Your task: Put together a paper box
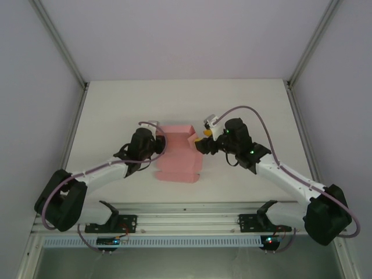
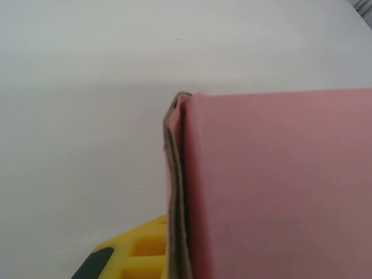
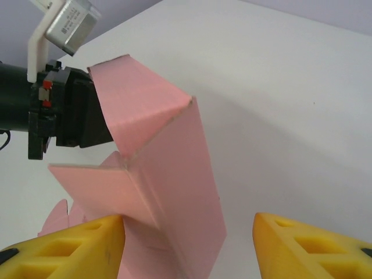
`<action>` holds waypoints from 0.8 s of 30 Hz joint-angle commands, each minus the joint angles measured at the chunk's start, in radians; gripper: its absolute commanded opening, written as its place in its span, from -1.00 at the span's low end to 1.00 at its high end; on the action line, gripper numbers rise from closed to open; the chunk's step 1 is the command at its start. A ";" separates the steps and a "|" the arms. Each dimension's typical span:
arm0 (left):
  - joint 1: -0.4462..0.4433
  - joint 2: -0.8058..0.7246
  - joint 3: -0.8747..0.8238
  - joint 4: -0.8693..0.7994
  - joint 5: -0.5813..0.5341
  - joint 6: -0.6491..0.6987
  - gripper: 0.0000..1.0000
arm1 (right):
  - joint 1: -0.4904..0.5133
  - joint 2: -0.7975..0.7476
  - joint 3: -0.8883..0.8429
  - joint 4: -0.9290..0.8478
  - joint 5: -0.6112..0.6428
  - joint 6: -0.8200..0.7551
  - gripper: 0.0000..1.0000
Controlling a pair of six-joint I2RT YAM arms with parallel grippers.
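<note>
Paper box [image 1: 177,158] is half-folded above mid-table [image 1: 116,110]. Its left edge is pressed by one pad of the left gripper [image 1: 159,145]. The other's hidden, so the grip can't be told. The right gripper [image 3: 189,226] is open but closing, with the card just beside one pad.

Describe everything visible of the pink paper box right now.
The paper box is plain pink thin card, partly folded: its near part is up off the white table, while far panels stand up along creases, meeting at a corner with a slanted flap. One cut edge looks brownish. The left gripper is at its left side, a yellow finger against the card; the right gripper, fingers spread, is at its right side.
</note>
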State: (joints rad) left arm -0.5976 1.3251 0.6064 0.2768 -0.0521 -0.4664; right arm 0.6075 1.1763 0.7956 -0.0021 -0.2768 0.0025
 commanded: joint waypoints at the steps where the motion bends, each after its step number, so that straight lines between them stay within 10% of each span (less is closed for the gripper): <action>1: -0.003 0.014 0.051 -0.016 0.018 -0.014 -1.00 | 0.005 0.042 0.046 -0.031 -0.012 -0.042 0.21; 10: -0.010 0.027 0.071 -0.019 0.020 -0.039 -1.00 | 0.040 0.180 0.124 0.020 0.075 -0.049 0.06; 24: -0.094 0.016 0.186 -0.203 -0.125 -0.130 -1.00 | 0.169 0.475 0.306 -0.014 1.054 -0.068 -0.56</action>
State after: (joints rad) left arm -0.6609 1.3636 0.7330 0.1181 -0.1684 -0.5583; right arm 0.7910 1.5814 1.0569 0.0303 0.4736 -0.0669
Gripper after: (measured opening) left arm 0.088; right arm 0.232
